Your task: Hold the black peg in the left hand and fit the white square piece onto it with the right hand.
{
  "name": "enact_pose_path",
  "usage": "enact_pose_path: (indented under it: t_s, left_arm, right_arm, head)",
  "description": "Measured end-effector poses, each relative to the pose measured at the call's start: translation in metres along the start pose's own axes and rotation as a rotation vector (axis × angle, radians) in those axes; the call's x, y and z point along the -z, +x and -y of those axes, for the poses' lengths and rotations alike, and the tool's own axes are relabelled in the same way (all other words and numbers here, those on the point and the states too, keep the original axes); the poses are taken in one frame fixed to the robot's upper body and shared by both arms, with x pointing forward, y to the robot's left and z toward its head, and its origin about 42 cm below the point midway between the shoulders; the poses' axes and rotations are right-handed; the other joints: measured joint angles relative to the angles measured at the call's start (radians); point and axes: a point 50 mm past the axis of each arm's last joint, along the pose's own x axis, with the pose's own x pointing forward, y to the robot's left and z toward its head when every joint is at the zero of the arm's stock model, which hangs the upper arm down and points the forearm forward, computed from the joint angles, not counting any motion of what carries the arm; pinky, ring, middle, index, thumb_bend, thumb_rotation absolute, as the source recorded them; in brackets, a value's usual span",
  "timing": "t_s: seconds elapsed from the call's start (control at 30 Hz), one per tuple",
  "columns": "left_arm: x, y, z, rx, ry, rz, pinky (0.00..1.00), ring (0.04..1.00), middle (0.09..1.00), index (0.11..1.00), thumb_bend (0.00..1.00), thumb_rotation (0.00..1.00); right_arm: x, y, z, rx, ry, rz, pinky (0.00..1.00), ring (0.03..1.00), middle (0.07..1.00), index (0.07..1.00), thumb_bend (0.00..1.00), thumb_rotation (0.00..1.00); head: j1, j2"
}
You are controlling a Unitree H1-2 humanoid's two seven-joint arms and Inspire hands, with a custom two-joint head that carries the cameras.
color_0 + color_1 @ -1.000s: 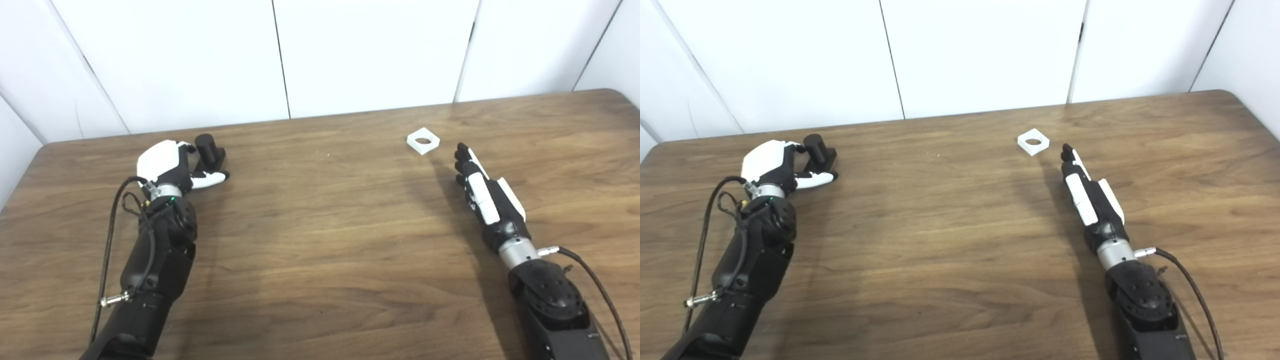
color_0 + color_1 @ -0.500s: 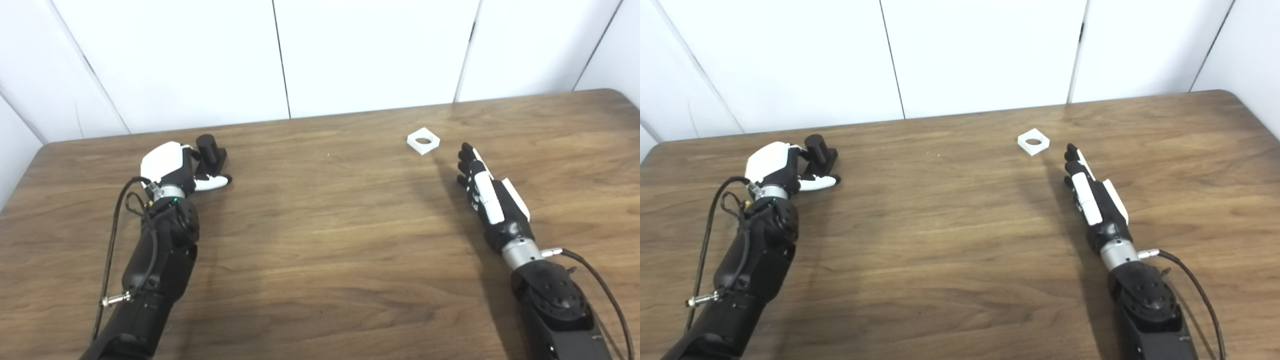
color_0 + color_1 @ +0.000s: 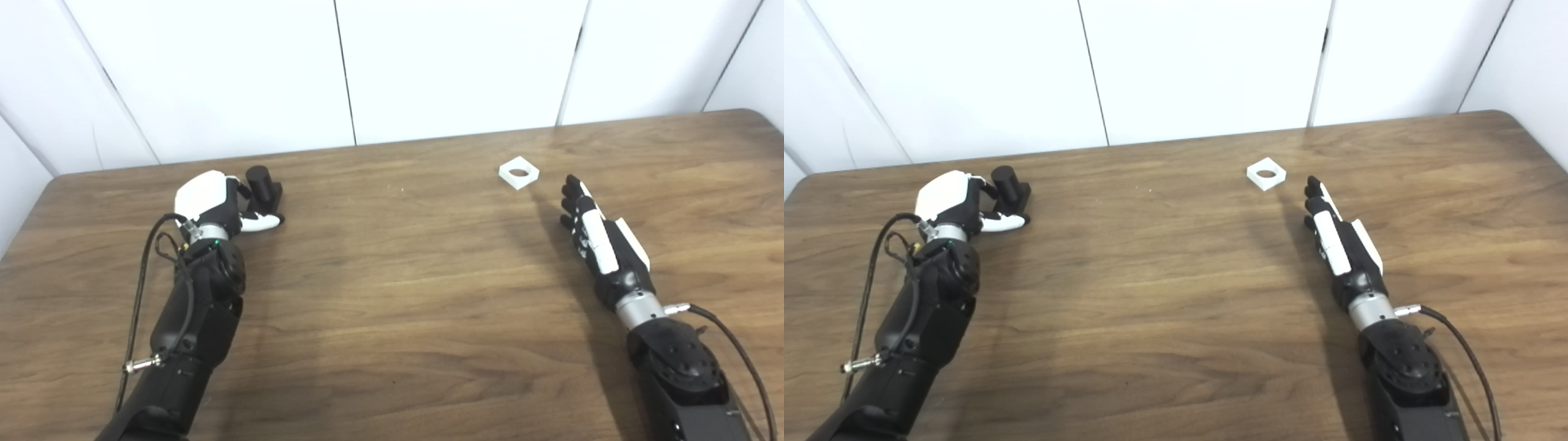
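The black peg [image 3: 262,182], a short cylinder on a square base, stands upright on the wooden table at the far left. My left hand [image 3: 211,199] is still mostly open beside its base, thumb along the near side and fingers curled at the left, mostly hidden by the hand's white back. The white square piece [image 3: 519,173], with a round hole, lies flat at the far right of centre. My right hand [image 3: 597,236] is open, its fingers stretched out straight toward the piece; the fingertips [image 3: 569,184] stop a short gap to its right and nearer me, not touching it.
The brown table [image 3: 392,294] ends at a white panelled wall along the back edge [image 3: 429,139]. Its rounded right corner [image 3: 762,116] is in view. Cables run along both forearms.
The left hand has closed in on the peg and shifted slightly right, the peg moving with it. The right hand drew back slightly a moment ago and now holds still.
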Motion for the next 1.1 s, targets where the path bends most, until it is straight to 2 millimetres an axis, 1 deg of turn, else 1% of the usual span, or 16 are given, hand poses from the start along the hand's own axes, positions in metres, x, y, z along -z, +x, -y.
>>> enact_pose_path:
  t_s: [0.1, 0.17, 0.2, 0.27, 0.37, 0.53, 0.57, 0.6, 0.73, 0.93, 0.97, 1.1]
  left_arm:
    - [-0.0002, 0.0000, -0.0004, -0.009, -0.008, 0.002, 0.97, 1.000, 0.934, 0.634, 0.66, 0.29]
    - [-0.0004, 0.0001, -0.0007, -0.016, -0.019, 0.003, 0.97, 1.000, 0.936, 0.637, 0.66, 0.27]
    - [-0.0005, 0.0001, -0.0007, -0.016, -0.023, 0.003, 0.97, 1.000, 0.937, 0.630, 0.64, 0.27]
    - [-0.0015, 0.0001, -0.0007, -0.016, -0.027, 0.007, 0.97, 1.000, 0.941, 0.618, 0.63, 0.28]
    - [-0.0026, 0.0003, -0.0009, -0.016, -0.025, 0.012, 0.96, 1.000, 0.940, 0.623, 0.62, 0.28]
    - [-0.0027, 0.0003, -0.0007, -0.015, -0.024, 0.016, 0.95, 1.000, 0.936, 0.608, 0.60, 0.26]
    - [-0.0028, 0.0002, -0.0007, -0.015, -0.025, 0.016, 0.95, 1.000, 0.937, 0.616, 0.60, 0.26]
    - [-0.0029, 0.0002, -0.0007, -0.014, -0.026, 0.016, 0.95, 1.000, 0.937, 0.627, 0.60, 0.26]
    - [-0.0030, 0.0002, -0.0005, -0.009, -0.037, 0.017, 0.96, 1.000, 0.935, 0.613, 0.62, 0.26]
    - [-0.0024, 0.0003, -0.0010, -0.009, -0.051, 0.017, 0.96, 1.000, 0.926, 0.562, 0.63, 0.22]
    - [-0.0025, 0.0003, -0.0014, -0.011, -0.053, 0.018, 0.97, 1.000, 0.921, 0.528, 0.62, 0.22]
    - [-0.0031, 0.0001, -0.0024, -0.024, -0.056, 0.020, 0.98, 1.000, 0.909, 0.492, 0.60, 0.21]
  right_arm:
    - [0.0000, 0.0000, 0.0004, -0.001, 0.004, -0.001, 1.00, 1.000, 1.000, 1.000, 0.67, 1.00]
    - [-0.0001, 0.0000, 0.0006, -0.002, 0.004, 0.000, 1.00, 1.000, 1.000, 1.000, 0.63, 1.00]
    - [-0.0001, 0.0000, 0.0008, -0.002, 0.004, 0.000, 1.00, 1.000, 1.000, 1.000, 0.63, 1.00]
    - [-0.0005, -0.0002, 0.0013, -0.001, 0.002, -0.002, 1.00, 1.000, 1.000, 1.000, 0.65, 1.00]
    - [-0.0018, -0.0010, 0.0016, -0.001, 0.002, -0.004, 1.00, 1.000, 1.000, 1.000, 0.65, 1.00]
    - [-0.0016, -0.0017, 0.0022, 0.001, 0.002, -0.007, 1.00, 1.000, 1.000, 1.000, 0.68, 1.00]
    - [-0.0016, -0.0017, 0.0023, 0.001, 0.002, -0.007, 1.00, 1.000, 1.000, 1.000, 0.69, 1.00]
    - [-0.0016, -0.0017, 0.0023, 0.001, 0.002, -0.007, 1.00, 1.000, 1.000, 1.000, 0.68, 1.00]
    - [-0.0017, -0.0017, 0.0026, 0.002, 0.003, -0.007, 1.00, 1.000, 1.000, 1.000, 0.65, 1.00]
    - [-0.0020, -0.0017, 0.0046, -0.001, -0.003, -0.007, 1.00, 1.000, 1.000, 1.000, 0.68, 1.00]
    - [-0.0020, -0.0018, 0.0051, -0.001, -0.004, -0.007, 1.00, 1.000, 1.000, 1.000, 0.67, 1.00]
    - [-0.0022, -0.0019, 0.0069, 0.003, -0.006, -0.007, 1.00, 1.000, 1.000, 1.000, 0.65, 1.00]
  head:
    - [0.000, 0.000]
    - [0.000, 0.000]
    - [0.000, 0.000]
    - [0.000, 0.000]
    - [0.002, 0.000]
    - [0.003, 0.002]
    - [0.005, 0.002]
    - [0.006, 0.002]
    - [0.006, 0.002]
    - [0.006, 0.003]
    - [0.008, 0.002]
    - [0.008, 0.000]
